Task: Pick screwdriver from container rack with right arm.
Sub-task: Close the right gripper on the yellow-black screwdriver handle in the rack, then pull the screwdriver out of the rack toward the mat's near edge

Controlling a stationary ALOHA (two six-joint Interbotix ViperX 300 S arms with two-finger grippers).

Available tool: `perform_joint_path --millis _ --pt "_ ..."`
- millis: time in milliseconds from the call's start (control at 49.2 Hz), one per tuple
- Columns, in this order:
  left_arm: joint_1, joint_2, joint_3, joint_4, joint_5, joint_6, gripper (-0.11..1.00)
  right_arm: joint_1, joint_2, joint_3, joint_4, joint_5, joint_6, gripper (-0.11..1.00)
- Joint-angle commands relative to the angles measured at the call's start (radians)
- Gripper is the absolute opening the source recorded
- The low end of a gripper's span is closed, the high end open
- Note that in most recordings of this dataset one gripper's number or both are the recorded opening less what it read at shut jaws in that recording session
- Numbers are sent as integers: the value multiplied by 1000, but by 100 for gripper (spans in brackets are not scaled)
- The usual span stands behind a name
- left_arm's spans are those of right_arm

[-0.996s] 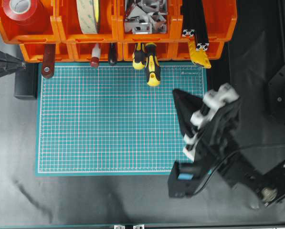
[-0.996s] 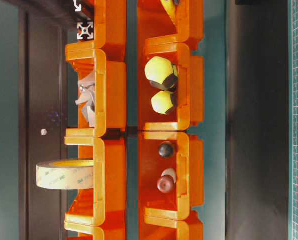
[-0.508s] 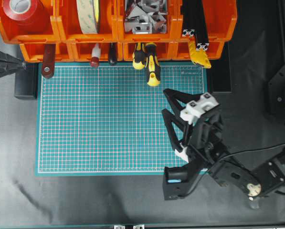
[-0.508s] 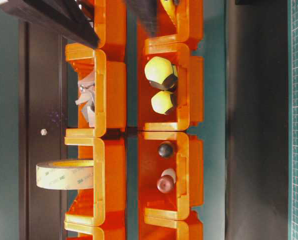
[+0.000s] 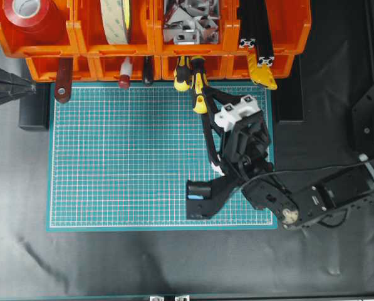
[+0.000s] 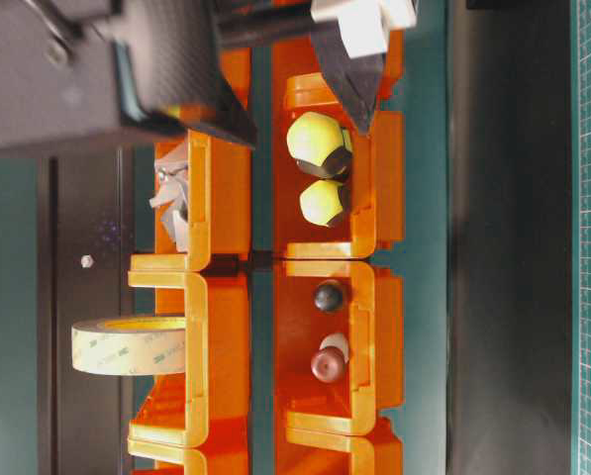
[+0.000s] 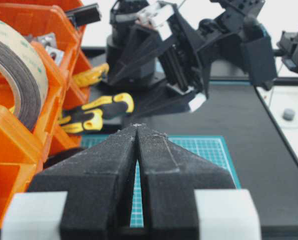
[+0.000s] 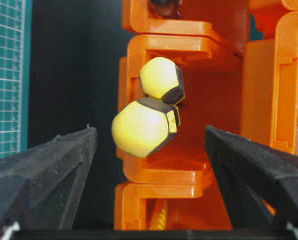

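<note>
A: Where was the screwdriver (image 5: 200,91)?
B: In a lower bin of the container rack (image 5: 80,39), handle projecting over the green mat (image 5: 124,163).
A: Right gripper (image 5: 205,119) condition?
B: Fingers spread wide, just before the handle, holding nothing. Left gripper (image 7: 137,131) fingers were pressed together.

light: bright, even | shadows: soft | blur: close-up foregrounds

Green gridded cutting mat (image 5: 124,163) on a dark tabletop (image 5: 111,263). Red tape roll (image 5: 25,11), tan tape roll (image 5: 116,19), metal brackets (image 5: 188,22), black extrusions (image 5: 257,28). Brown-handled tool (image 5: 63,80), red-and-white handled tool (image 5: 124,72).
</note>
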Motion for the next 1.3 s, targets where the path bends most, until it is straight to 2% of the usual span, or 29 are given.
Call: perform_joint_path --millis 0,346,508,630,773,793,1281 --pt "-2 5 -14 3 -5 -2 1 -15 -3 -11 -9 -14 3 83" --pt "0 5 -14 3 -5 -3 1 -54 20 -12 -9 -55 6 82" --pt "-2 5 -14 3 -5 -5 1 -61 28 -12 -3 -57 12 78" --pt "-2 5 -14 3 -8 -5 1 -61 28 -11 18 -52 25 66" --pt "-5 5 -14 3 -9 -5 1 -55 29 -17 29 -35 37 41" --pt "-5 5 -14 3 -9 -5 1 -54 31 -18 29 -32 37 40" --pt "-8 0 -14 3 -5 -5 1 0 17 -120 0 206 21 40"
